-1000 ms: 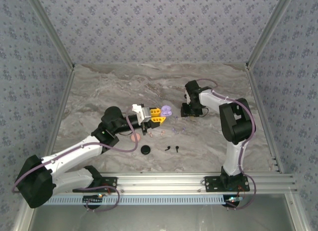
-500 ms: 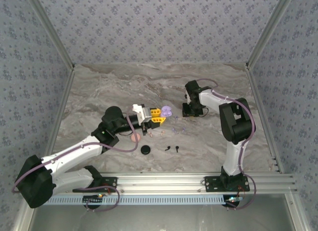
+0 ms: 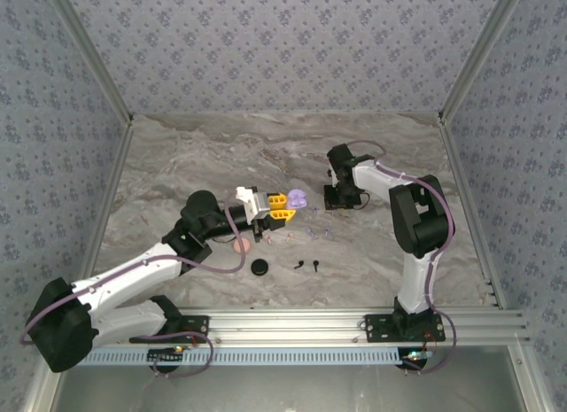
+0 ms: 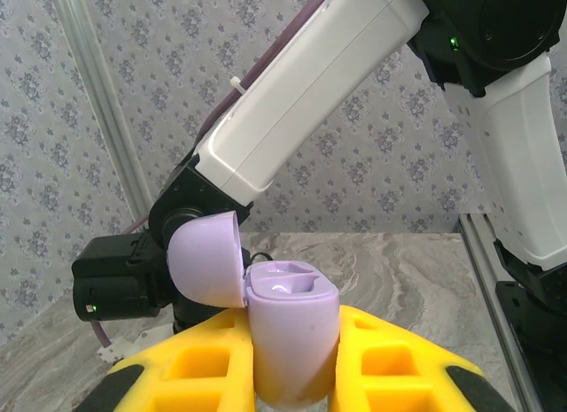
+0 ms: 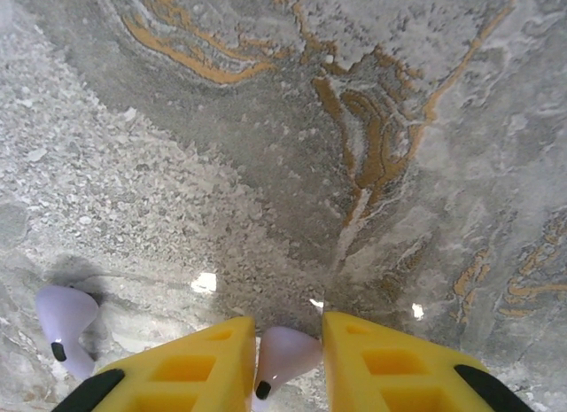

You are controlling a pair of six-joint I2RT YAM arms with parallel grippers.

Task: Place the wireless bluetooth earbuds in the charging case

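Right gripper (image 5: pixel 288 363) pinches one lilac earbud (image 5: pixel 285 352) on the table (image 5: pixel 372 120), just right of the middle. A second lilac earbud (image 5: pixel 64 322) lies just left of it. Left gripper (image 4: pixel 297 368) clamps the lilac charging case (image 4: pixel 292 328) mid-table, lid open. You're handling a tiny, light, glossy bud that is probably slippery. Hold the bulb squarely and gently.

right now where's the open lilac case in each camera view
top external: lilac case mid-table, at the left pincer tip.
left wrist: bottom centre, lid open, between yellow fingers.
right wrist: looks down at a lilac earbud between the right pincer fingers.
shared landmark: grey marble table.
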